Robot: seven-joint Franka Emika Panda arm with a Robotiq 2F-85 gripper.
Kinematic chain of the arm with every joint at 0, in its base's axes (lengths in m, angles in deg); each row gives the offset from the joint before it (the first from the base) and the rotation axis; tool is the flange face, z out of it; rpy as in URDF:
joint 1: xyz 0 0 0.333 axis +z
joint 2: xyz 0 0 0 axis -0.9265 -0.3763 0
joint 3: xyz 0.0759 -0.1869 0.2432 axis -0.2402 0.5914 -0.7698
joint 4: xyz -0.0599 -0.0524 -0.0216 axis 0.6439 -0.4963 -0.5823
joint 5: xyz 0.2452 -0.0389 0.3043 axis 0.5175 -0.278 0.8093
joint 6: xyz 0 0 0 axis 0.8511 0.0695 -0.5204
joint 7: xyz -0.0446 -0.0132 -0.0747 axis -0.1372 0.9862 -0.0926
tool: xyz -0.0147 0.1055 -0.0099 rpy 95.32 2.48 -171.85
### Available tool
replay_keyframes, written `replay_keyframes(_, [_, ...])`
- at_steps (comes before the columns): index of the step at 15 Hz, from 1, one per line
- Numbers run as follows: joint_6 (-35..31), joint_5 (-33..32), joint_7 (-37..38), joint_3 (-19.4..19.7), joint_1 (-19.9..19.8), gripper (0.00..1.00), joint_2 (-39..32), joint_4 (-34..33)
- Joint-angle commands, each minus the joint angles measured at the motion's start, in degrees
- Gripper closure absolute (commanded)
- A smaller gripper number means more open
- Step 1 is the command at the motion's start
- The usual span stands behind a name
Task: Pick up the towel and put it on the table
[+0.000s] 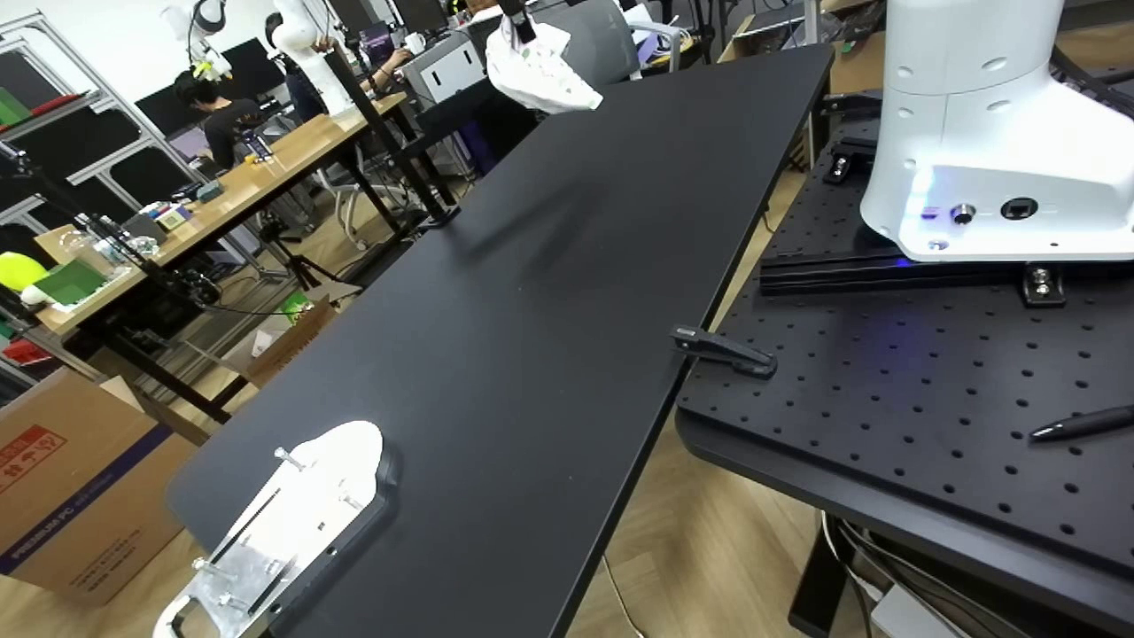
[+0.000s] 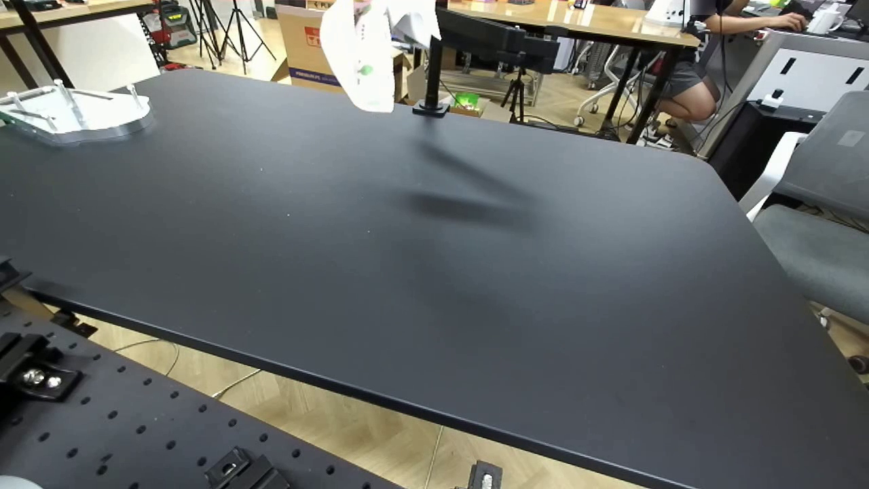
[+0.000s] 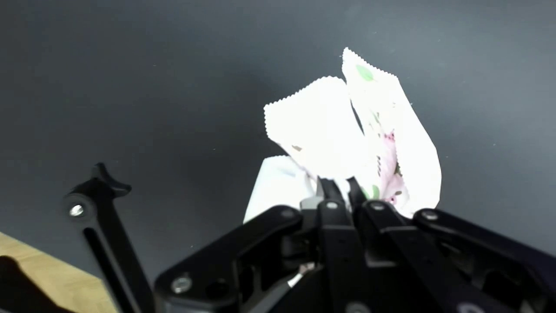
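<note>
Aloft over a black table point(image 1: 576, 266), a white towel point(image 3: 319, 126) printed with green leaves and pink shapes hangs in folds from the robot's gripper point(image 3: 340, 187), whose jaws are clamped on it. Shadows point(image 2: 468, 206) fall across the table in both exterior views. A pale plate point(image 1: 323, 478) fitted with posts point(image 2: 70, 102) lies near one end, while a black pen point(image 1: 1085, 425) rests on the perforated board point(image 1: 886, 394) bearing the robot's base point(image 1: 983, 133).

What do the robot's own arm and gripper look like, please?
The arm's base is white and rounded, with small grey ovals, a round metal connector and a dark socket; dark cabling shows behind it. The gripper is black, with jointed links, silvery screws and slim fingers. The arm higher up is out of frame.
</note>
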Motion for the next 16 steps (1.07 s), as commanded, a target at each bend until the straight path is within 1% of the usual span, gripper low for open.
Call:
replay_keyframes(1, [-2.8,0.0,0.4,-0.2,1.9,0.99,2.4,6.1])
replay_keyframes(6, [-14.1,-2.0,-0.5,-1.0,3.5,0.99,-1.2,9.4])
replay_keyframes(11, [-25.1,-2.7,-1.0,-1.9,3.6,0.99,-8.2,9.6])
replay_keyframes(14, [-29.1,-2.7,-1.4,-3.0,3.4,0.99,-12.2,9.0])
replay_keyframes(16, [-30.4,-3.2,-1.0,-3.9,3.4,0.99,-14.4,8.6])
